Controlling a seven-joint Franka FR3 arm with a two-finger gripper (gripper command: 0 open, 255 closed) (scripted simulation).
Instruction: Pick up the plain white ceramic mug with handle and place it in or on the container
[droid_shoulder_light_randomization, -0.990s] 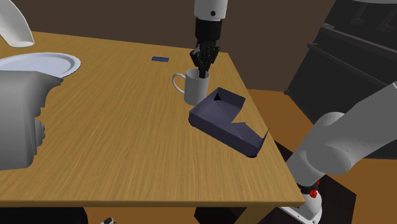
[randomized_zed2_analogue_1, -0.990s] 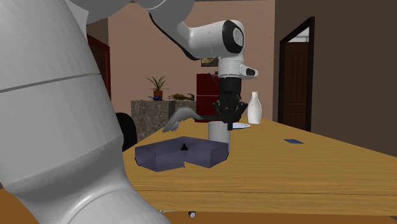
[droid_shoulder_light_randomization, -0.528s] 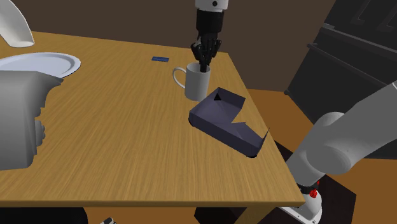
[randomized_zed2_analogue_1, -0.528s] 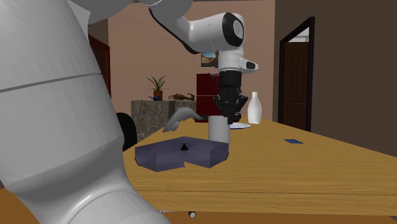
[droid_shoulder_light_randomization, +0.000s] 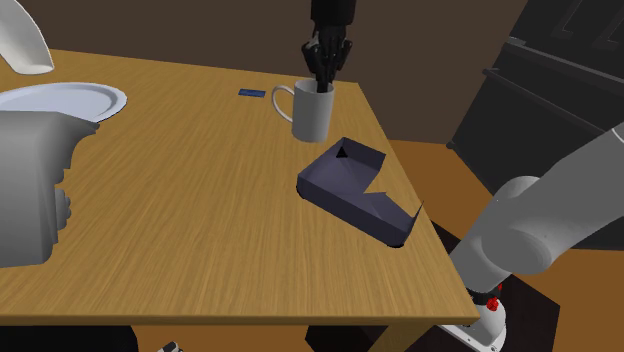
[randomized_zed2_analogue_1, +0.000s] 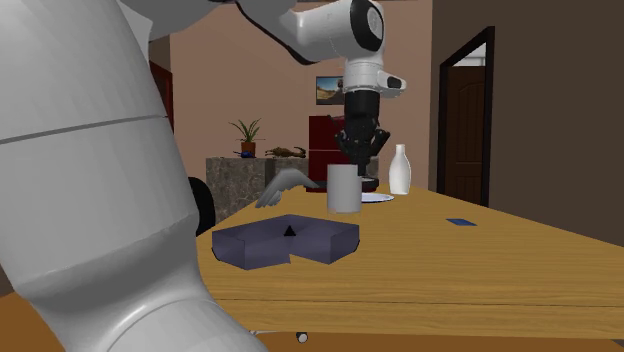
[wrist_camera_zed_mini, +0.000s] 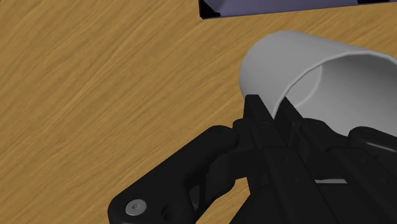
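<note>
My gripper (droid_shoulder_light_randomization: 324, 78) is clamped on the white mug (droid_shoulder_light_randomization: 313, 115), one black finger down inside the cup and the other against the outside of its wall, which the wrist view shows plainly where the fingers straddle the rim of the mug (wrist_camera_zed_mini: 286, 60). What has just changed is the height. A second ago the mug stood on the wooden table (droid_shoulder_light_randomization: 180, 200) just beside the far corner of the dark blue container (droid_shoulder_light_randomization: 322, 188); half a second ago it had barely started up; now it has risen with the hand. In the second exterior view the mug (randomized_zed2_analogue_1: 344, 190) hangs under the gripper (randomized_zed2_analogue_1: 358, 165) with its base above the top edge of the container (randomized_zed2_analogue_1: 285, 247), where before the container's wall covered its lower part. I read that as the grasp holding and the pick done, leaving the carry and the set-down. The mug hangs straight below my fingers, upright as far as I can tell, its handle pointing to the shoulder view's left, away from the container. It is not yet over the container, which lies near, toward the shoulder view's lower right.
</note>
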